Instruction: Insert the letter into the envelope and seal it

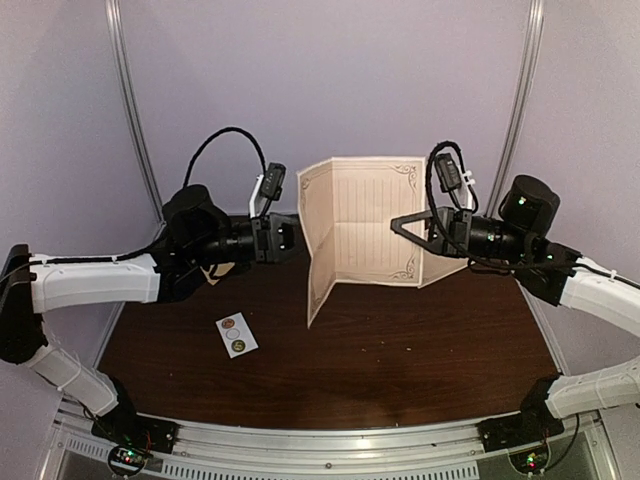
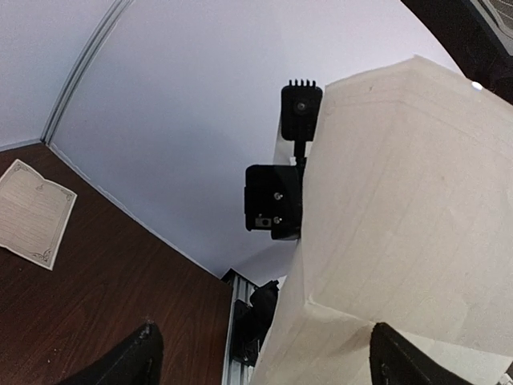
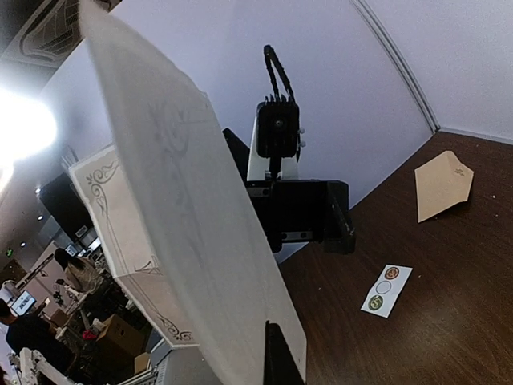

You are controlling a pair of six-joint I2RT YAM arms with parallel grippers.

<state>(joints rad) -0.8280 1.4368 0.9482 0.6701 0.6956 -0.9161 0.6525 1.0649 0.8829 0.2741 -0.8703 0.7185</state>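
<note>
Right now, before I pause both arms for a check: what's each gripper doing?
Left gripper: open, holding nothing.
Right gripper: closed on the letter, held upright.

Reads dim and even in the top view, lit softly from above, with a lilac cast over the backdrop (image 1: 330, 70) and darkening toward the corners. Puts only a dull sheen on the dark table (image 1: 400, 350). Bends the rails (image 1: 130, 100) at the left and right edges slightly inward. Curves much harder in both wrist views, fisheyed at the borders. Blows out to white glare at the middle left of the right wrist view, washing the letter (image 3: 184, 200) pale and softening its near edge. Blurs the close paper at the lower right of the left wrist view. Looks faintly grainy throughout.
</note>
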